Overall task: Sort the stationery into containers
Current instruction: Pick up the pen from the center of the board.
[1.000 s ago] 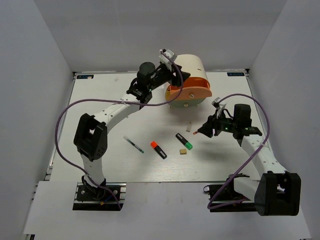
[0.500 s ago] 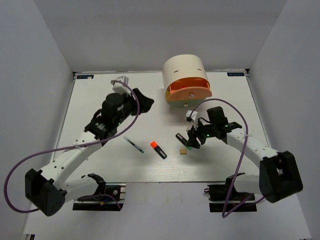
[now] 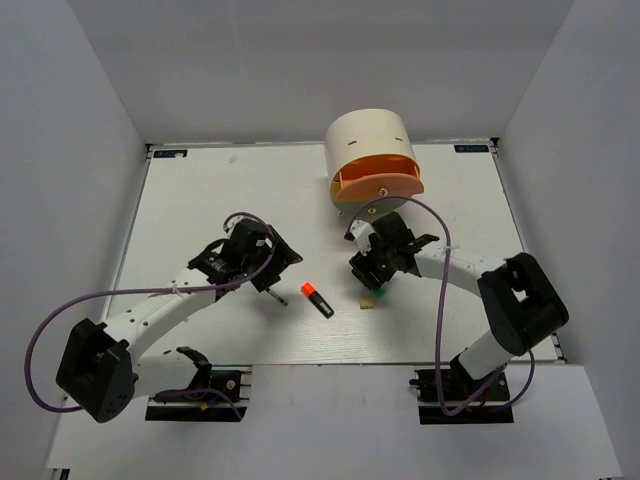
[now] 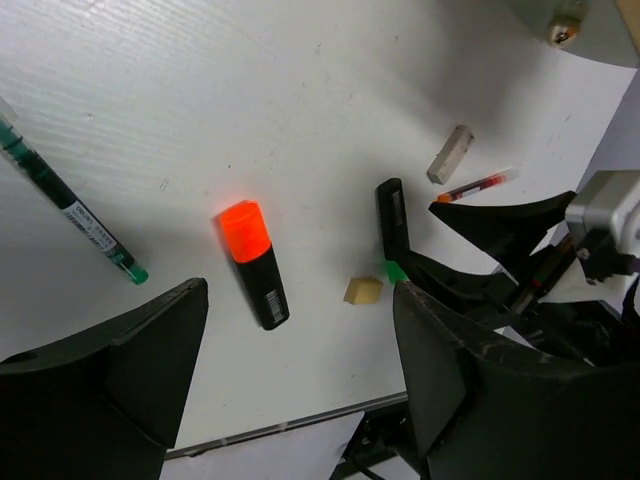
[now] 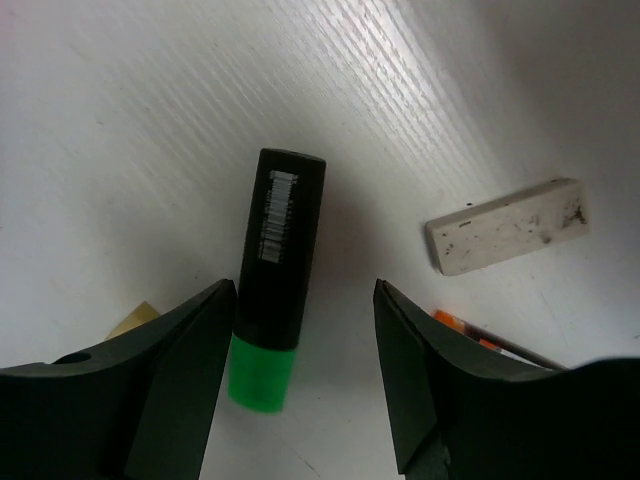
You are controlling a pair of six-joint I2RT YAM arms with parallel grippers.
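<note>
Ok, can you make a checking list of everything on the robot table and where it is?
Surface: white table, with small things lying loose near its middle.
Job's things: round organiser at the back, with its orange drawer sticking out. The orange highlighter, green highlighter, green-tipped pen, orange-tipped pen, tan eraser and white eraser all lie on the table.
Clutter: nothing seen.
Grippers: left gripper is open, holding nothing, near the orange highlighter. Right gripper is open, with a finger on each side of the green highlighter.
Cables: purple cables loop along both arms.
Surroundings: plain grey walls on three sides.
</note>
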